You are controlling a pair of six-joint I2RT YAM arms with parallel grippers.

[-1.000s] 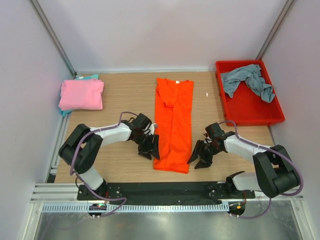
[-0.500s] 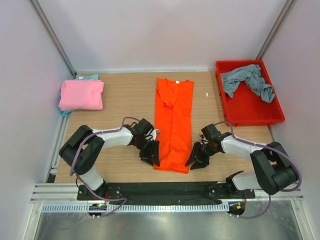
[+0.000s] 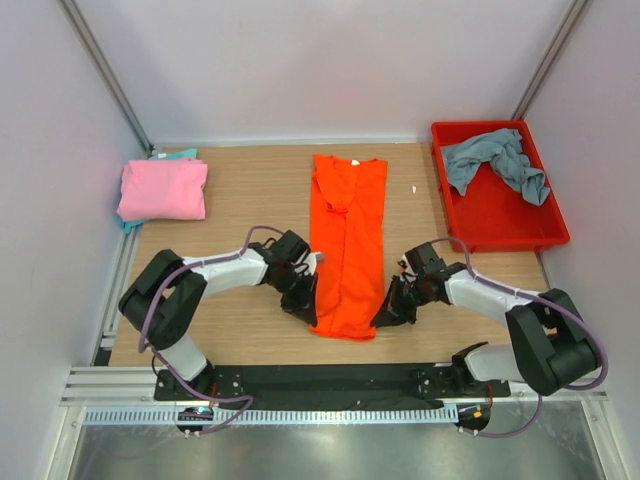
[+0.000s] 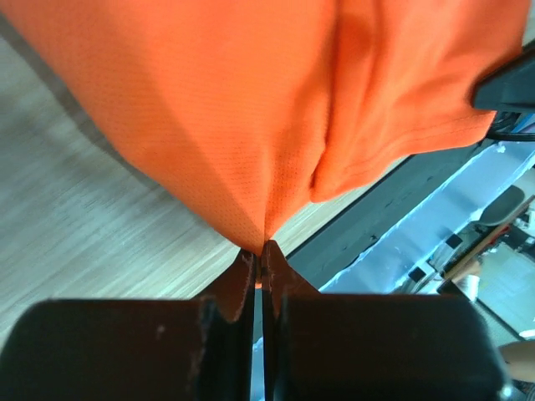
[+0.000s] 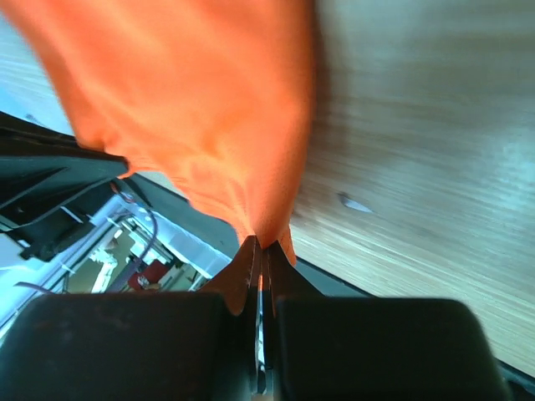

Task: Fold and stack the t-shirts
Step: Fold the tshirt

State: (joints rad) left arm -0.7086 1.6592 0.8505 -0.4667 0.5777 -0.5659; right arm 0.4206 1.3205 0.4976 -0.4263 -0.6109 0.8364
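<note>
A bright orange t-shirt point(image 3: 347, 240) lies as a long narrow strip down the middle of the table, collar at the far end. My left gripper point(image 3: 311, 309) is shut on its near left corner, and the wrist view shows orange cloth point(image 4: 251, 125) pinched between the jaws. My right gripper point(image 3: 386, 311) is shut on the near right corner, with orange cloth point(image 5: 217, 109) drawn up from its jaws. A folded pink t-shirt point(image 3: 163, 189) rests at the far left on a teal one point(image 3: 183, 154). A grey-blue t-shirt point(image 3: 495, 162) lies crumpled in the red bin point(image 3: 500, 215).
The red plastic bin sits at the far right corner. The black rail point(image 3: 330, 380) carrying the arm bases runs along the near table edge just in front of the shirt's hem. White walls close in on three sides. A small white scrap point(image 3: 414, 189) lies on the wood.
Both grippers moved inward onto the shirt's near corners and shut on the cloth. The hem has bunched slightly between them.
</note>
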